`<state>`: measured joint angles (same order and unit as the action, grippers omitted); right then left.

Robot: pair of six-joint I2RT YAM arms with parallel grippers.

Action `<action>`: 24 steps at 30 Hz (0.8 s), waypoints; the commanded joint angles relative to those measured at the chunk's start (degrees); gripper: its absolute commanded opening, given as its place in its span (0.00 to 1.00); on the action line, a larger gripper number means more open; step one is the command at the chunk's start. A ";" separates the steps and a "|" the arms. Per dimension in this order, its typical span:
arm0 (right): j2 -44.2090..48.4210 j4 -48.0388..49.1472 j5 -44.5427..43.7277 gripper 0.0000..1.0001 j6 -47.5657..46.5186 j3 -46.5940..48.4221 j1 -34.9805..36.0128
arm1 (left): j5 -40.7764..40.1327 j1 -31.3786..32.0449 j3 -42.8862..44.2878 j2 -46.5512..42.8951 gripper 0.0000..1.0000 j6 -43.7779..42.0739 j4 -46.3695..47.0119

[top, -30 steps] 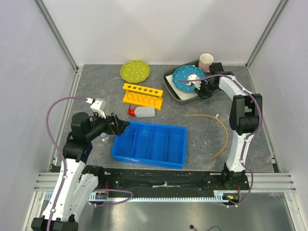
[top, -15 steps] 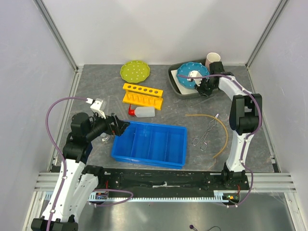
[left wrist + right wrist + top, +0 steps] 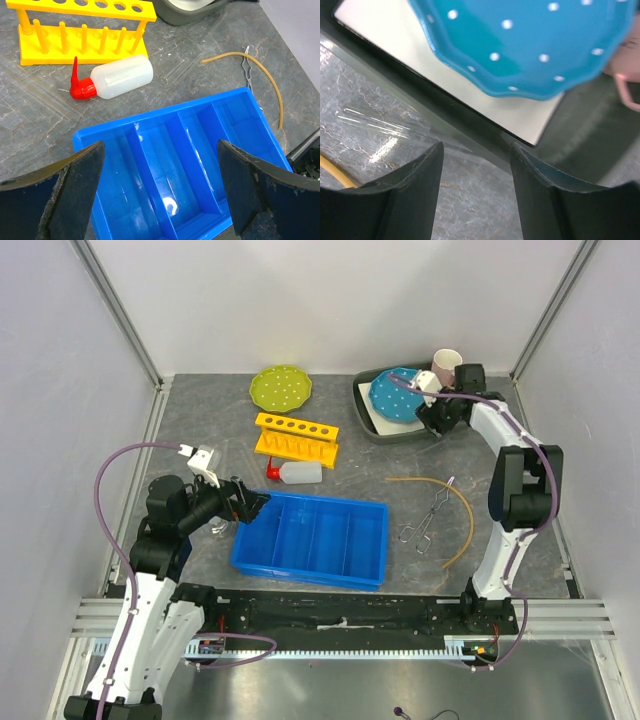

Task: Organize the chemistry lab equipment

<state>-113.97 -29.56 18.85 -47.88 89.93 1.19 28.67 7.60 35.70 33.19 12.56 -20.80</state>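
Note:
The yellow test-tube rack point(image 3: 296, 437) stands mid-table, and also shows in the left wrist view point(image 3: 80, 30). The white squeeze bottle point(image 3: 298, 473) with the red cap lies just in front of it point(image 3: 120, 75). The metal tongs point(image 3: 428, 515) and the tan rubber tube point(image 3: 455, 512) lie right of the blue bin point(image 3: 350, 570). A clear glass tube point(image 3: 380, 127) lies on the table beside the dark tray. My left gripper point(image 3: 250, 502) is open and empty over the bin's left end point(image 3: 160, 145). My right gripper point(image 3: 438, 416) is open and empty at the tray's front rim point(image 3: 476, 147).
The dark grey tray point(image 3: 372, 430) at the back right holds a dotted blue plate point(image 3: 398, 395) on a white sheet point(image 3: 385, 50). A pink-handled mug point(image 3: 447, 363) stands at its far right corner. A dotted green plate point(image 3: 280, 387) lies at the back. The divided bin point(image 3: 150, 117) holds nothing.
My right gripper has moved back and to the right. The tray, the blue plate and the mug have shifted the same way. The left arm has not moved.

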 commanded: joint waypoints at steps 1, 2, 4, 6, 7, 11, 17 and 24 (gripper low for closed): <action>8.15 5.39 1.18 0.65 6.83 -1.68 -0.05 | -0.01 0.40 0.60 -0.85 1.00 -1.92 2.25; 8.85 5.65 1.80 0.65 7.53 -2.47 -0.05 | -0.10 0.40 0.60 -0.85 1.00 -1.92 2.34; 11.05 5.66 2.24 0.67 10.33 -3.27 -0.14 | -0.19 0.58 0.60 -1.11 1.00 -1.92 2.25; 13.50 5.57 2.94 0.68 12.80 -4.58 -0.05 | -0.28 0.58 0.60 -1.28 1.00 -1.92 2.34; 14.38 5.57 3.38 0.68 15.59 -5.20 -0.05 | -0.28 0.67 0.60 -1.37 1.00 -1.92 2.34; 19.66 9.50 7.69 0.68 27.63 -12.73 -0.05 | -0.28 0.67 0.60 -1.37 1.00 -2.01 2.34; 24.85 16.11 5.15 0.68 54.86 -22.06 0.04 | -0.10 0.84 0.60 -1.29 1.00 -1.92 2.34; 26.43 19.98 -5.91 0.73 72.46 -29.63 3.19 | -0.72 1.19 0.51 -1.29 1.00 -1.83 2.25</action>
<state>-89.76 -13.93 21.12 8.78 62.81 1.80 28.64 8.43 35.70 32.23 12.56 -20.82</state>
